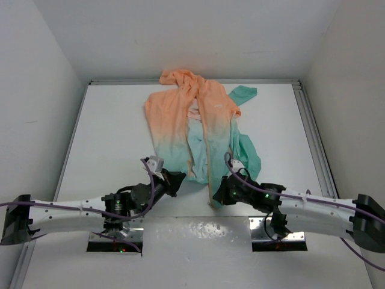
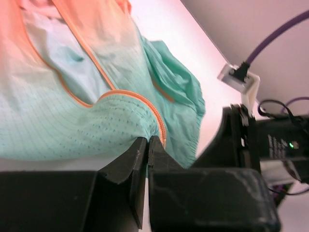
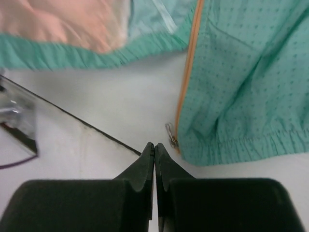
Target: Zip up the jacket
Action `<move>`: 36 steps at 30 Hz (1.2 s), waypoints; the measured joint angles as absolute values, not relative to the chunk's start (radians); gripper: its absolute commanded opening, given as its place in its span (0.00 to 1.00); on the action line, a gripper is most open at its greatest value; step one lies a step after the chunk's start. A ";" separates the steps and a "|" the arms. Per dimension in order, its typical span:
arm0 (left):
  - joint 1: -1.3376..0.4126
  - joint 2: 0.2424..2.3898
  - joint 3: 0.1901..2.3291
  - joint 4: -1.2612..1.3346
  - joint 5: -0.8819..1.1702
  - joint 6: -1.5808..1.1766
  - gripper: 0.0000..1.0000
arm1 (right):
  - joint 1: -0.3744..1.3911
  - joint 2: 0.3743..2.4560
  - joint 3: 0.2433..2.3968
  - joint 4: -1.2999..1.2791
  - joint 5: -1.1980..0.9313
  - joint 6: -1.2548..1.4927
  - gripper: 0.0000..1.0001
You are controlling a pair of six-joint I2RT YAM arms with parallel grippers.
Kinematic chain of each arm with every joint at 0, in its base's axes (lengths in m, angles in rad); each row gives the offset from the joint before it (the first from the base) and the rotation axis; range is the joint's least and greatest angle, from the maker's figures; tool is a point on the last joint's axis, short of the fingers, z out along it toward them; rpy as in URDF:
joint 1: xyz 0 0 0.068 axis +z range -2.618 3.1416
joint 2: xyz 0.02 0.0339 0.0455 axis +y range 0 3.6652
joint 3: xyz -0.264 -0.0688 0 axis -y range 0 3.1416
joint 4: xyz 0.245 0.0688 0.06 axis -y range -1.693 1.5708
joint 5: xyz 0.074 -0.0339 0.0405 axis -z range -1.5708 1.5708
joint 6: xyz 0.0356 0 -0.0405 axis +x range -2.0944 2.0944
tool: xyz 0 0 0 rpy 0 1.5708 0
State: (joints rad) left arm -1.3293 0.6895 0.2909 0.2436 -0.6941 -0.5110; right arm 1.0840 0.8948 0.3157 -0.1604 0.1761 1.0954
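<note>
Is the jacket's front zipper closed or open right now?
Open. The jacket lies with its front parted, pale lining showing between the orange zipper tapes, and the zipper pull sits down at the hem.

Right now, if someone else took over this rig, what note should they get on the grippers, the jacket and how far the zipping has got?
Left gripper: shut, tips against the teal hem at one zipper edge; whether cloth is pinched, I cannot tell.
Right gripper: shut on nothing, tips just beside the zipper pull at the foot of the other front edge.
The jacket: spread on the table, hood far, hem near the arms, front open.
Done: nothing zipped.
Left: join the zipper ends at the hem, then draw the pull up.
</note>
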 measured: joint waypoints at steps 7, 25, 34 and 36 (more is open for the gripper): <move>-1.329 0.737 0.303 0.266 -0.742 -0.423 0.00 | 1.137 1.052 0.434 -0.275 0.232 1.041 0.22; -1.327 0.707 0.253 0.276 -0.714 -0.454 0.00 | 1.169 1.238 0.490 -0.347 0.290 1.016 0.37; -1.322 0.730 0.243 0.293 -0.691 -0.482 0.00 | 1.169 1.296 0.490 -0.313 0.247 1.018 0.32; -1.322 0.731 0.241 0.291 -0.686 -0.487 0.00 | 1.169 1.301 0.488 -0.308 0.243 1.020 0.23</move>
State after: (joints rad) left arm -1.3224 0.7315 0.2409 0.2909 -0.6865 -0.4873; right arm 1.1687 1.3006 0.4881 -0.3080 0.2432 1.0203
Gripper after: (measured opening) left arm 0.015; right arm 0.301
